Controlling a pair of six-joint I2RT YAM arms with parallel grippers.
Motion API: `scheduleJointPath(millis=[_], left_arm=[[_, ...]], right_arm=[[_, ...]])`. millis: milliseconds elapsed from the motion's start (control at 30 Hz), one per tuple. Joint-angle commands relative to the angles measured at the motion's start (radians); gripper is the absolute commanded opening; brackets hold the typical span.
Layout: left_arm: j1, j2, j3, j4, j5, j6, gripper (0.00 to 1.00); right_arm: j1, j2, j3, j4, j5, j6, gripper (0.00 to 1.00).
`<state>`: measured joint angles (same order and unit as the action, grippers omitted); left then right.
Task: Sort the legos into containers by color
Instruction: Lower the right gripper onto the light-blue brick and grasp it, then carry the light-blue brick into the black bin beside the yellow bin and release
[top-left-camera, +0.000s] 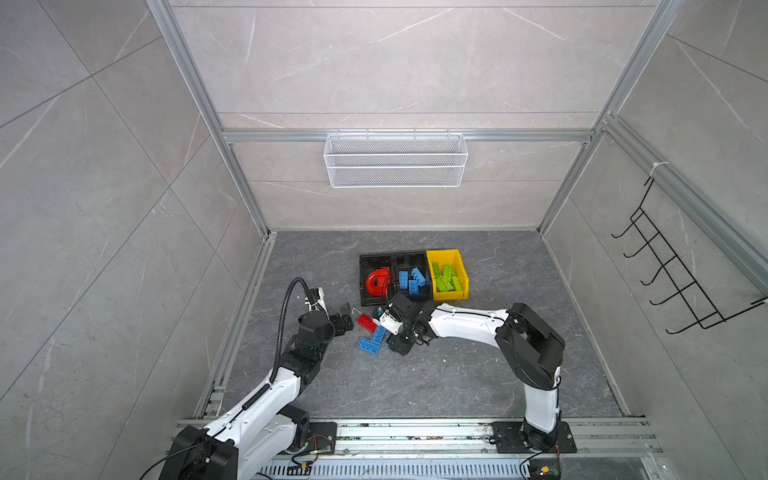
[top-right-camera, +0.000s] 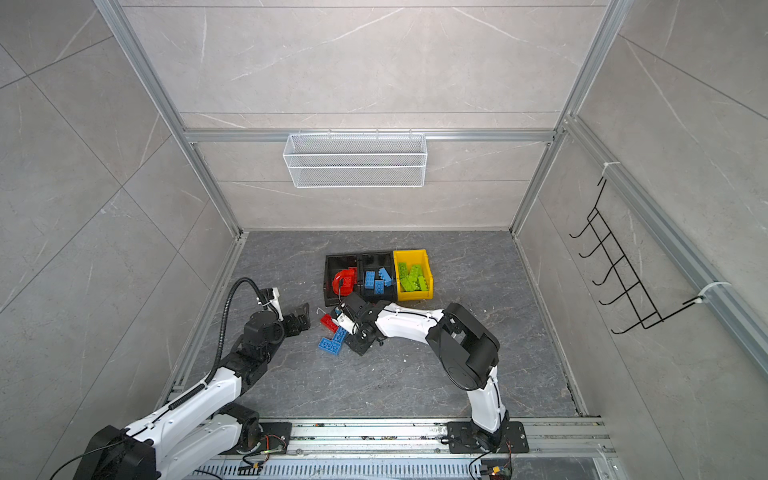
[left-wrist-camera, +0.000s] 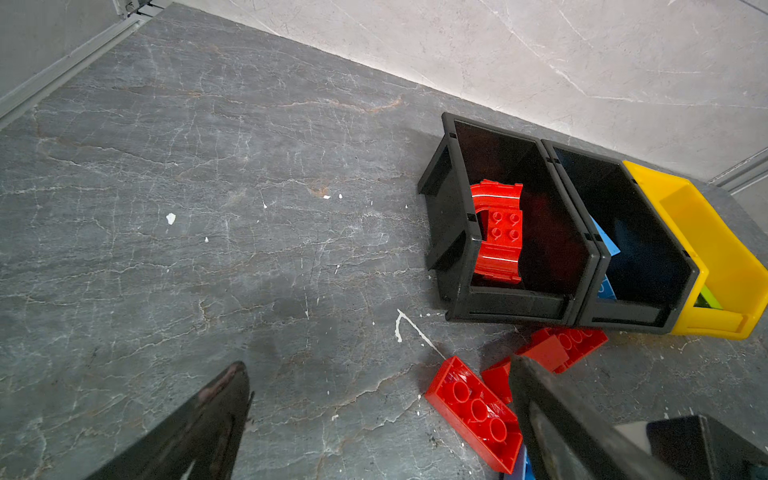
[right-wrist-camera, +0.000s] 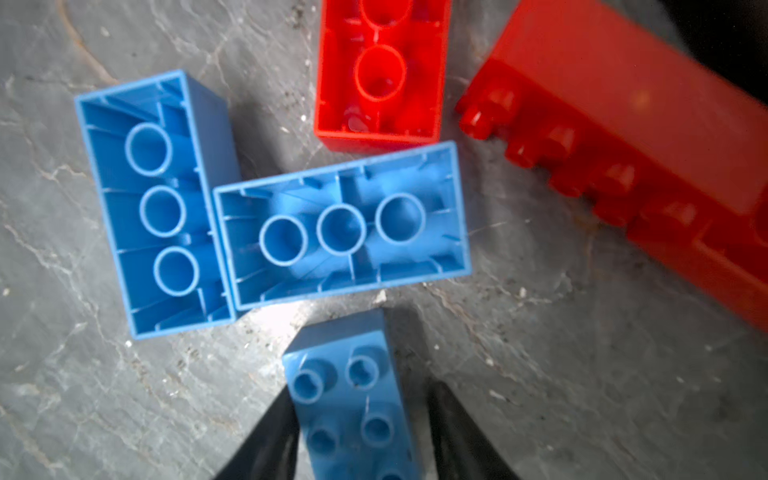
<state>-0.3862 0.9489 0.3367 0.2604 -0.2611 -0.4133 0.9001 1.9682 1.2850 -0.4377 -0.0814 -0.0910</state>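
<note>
The table (top-left-camera: 457, 374) carries three bins in a touching row at its far middle. A black bin (top-left-camera: 362, 282) has the red arch (top-left-camera: 376, 280), a second black bin (top-left-camera: 409, 259) has blue bricks (top-left-camera: 411, 280), and a yellow bin (top-left-camera: 444, 254) has green bricks (top-left-camera: 446, 280). Both arms crowd the patch just in front of that row, so the biggest risk is a clash. The right wrist sits close to the bins' front walls, and a careless lift could shove them. It could also meet the left gripper (left-wrist-camera: 378, 365), which hangs wide open and empty just beside a red brick (left-wrist-camera: 473, 409). The right gripper (right-wrist-camera: 363, 399) stands part-closed around a blue brick (right-wrist-camera: 349, 419), studs toward the camera. One finger (right-wrist-camera: 270, 444) looks pressed to the brick's side, but a dark sliver at the other leaves it unclear whether the pinch is firm. If it is loose, the brick may swivel or fall on the way up. Its free end lies near a second blue brick (right-wrist-camera: 340, 228), hollow side up, which touches a third blue brick (right-wrist-camera: 158, 203). A dragged lift could scatter both, along with the tipped red brick (right-wrist-camera: 623, 124) nearby. A high drop might bounce the brick into the wrong bin.
</note>
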Motion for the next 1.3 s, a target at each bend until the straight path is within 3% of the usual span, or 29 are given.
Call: scheduleJointPath(millis=[0, 200, 333, 567, 800, 1267], left_arm=[[0.001, -0.017, 0.019, 0.004, -0.02, -0.013, 1.0], [0.001, -0.018, 0.019, 0.003, -0.02, -0.013, 1.0], [0.001, -0.016, 0.019, 0.003, -0.021, -0.014, 1.0], [0.0, -0.018, 0.019, 0.004, -0.013, -0.014, 1.0], [0.001, -0.028, 0.019, 0.002, -0.01, -0.014, 1.0], [0.001, -0.027, 0.018, 0.002, -0.012, -0.013, 1.0]], right_arm=[[0.005, 0.003, 0.017, -0.006, 0.039, 0.035, 0.44], [0.001, -0.05, -0.005, 0.033, 0.033, 0.066, 0.35], [-0.018, -0.123, 0.002, 0.057, -0.044, 0.124, 0.3], [-0.14, -0.195, 0.054, 0.105, -0.107, 0.231, 0.28], [-0.278, -0.131, 0.144, 0.149, -0.089, 0.311, 0.28], [-0.375, 0.09, 0.388, 0.126, -0.112, 0.38, 0.29]])
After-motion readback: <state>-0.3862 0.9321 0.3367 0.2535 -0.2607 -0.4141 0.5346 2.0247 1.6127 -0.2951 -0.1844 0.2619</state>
